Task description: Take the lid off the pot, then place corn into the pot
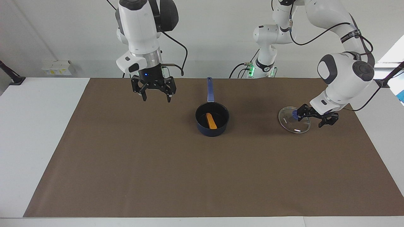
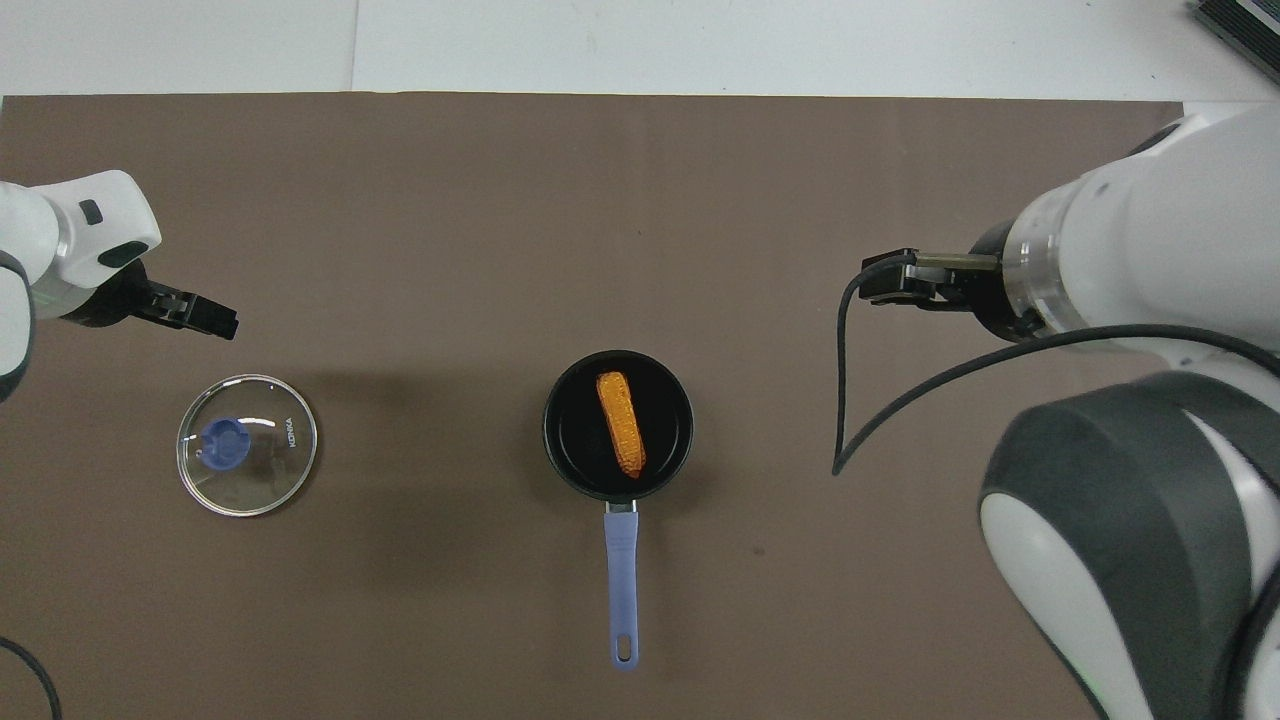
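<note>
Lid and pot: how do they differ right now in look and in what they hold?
The lid is a flat clear glass disc with a blue knob; the pot is a deep dark saucepan with a long blue handle. The lid lies bare on the brown mat toward the left arm's end; the pot stands mid-table with the corn inside. Both look about equally wide, and neither is held.

A small dark navy pot [image 1: 212, 123] with a black inside stands upright and uncovered on the brown surface [image 1: 157, 164], its long blue handle pointing toward the robots. An orange-yellow, bumpy corn [image 1: 211, 121] cob lies flat inside it. The lid [image 1: 293, 121], clear glass with a blue knob, lies flat well apart, toward the left arm's end.
</note>
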Controlling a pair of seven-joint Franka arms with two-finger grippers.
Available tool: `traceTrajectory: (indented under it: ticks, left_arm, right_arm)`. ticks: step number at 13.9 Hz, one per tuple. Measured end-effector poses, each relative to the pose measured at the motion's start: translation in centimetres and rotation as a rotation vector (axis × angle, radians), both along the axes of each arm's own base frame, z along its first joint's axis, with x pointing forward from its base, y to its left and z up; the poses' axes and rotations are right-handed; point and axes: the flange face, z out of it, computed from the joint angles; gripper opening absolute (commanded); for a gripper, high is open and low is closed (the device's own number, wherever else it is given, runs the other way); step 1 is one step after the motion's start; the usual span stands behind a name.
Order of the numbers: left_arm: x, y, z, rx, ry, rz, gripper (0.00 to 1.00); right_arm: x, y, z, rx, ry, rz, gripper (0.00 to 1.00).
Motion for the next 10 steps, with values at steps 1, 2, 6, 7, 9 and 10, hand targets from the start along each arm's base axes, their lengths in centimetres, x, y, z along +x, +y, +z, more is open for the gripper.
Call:
traceTrajectory:
  ticks: [1, 2, 6, 7, 9, 10]
  left_arm:
    - [0.2, -0.7, 0.5, -0.001, -0.008, 0.051, 1.00]
    - [0.4, -1.4, 1.3, -0.003, -0.020, 0.098, 1.00]
    - [0.5, -2.1, 5.7, -0.007, -0.021, 0.177, 1.00]
    - [0.4, -2.1, 7.1, -0.007, -0.016, 0.180, 1.00]
    - [-0.1, -2.0, 8.9, -0.002, 0.020, 0.181, 1.00]
    - [-0.4, -1.9, 9.6, 0.001, 0.041, 0.181, 1.00]
  right_arm:
    - [-0.3, -1.0, 0.9, -0.002, 0.006, -0.016, 1.00]
    - [-0.5, -2.5, 2.0, -0.004, 0.011, -0.039, 1.00]
    - [-2.4, -9.1, 5.6, -0.015, 0.021, -0.081, 1.00]
    - [-2.9, -10.6, 6.2, -0.016, 0.022, -0.093, 1.00]
    - [-3.9, -13.9, 7.2, -0.024, 0.026, -0.092, 1.00]
    - [-4.2, -15.6, 7.5, -0.028, 0.028, -0.080, 1.00]
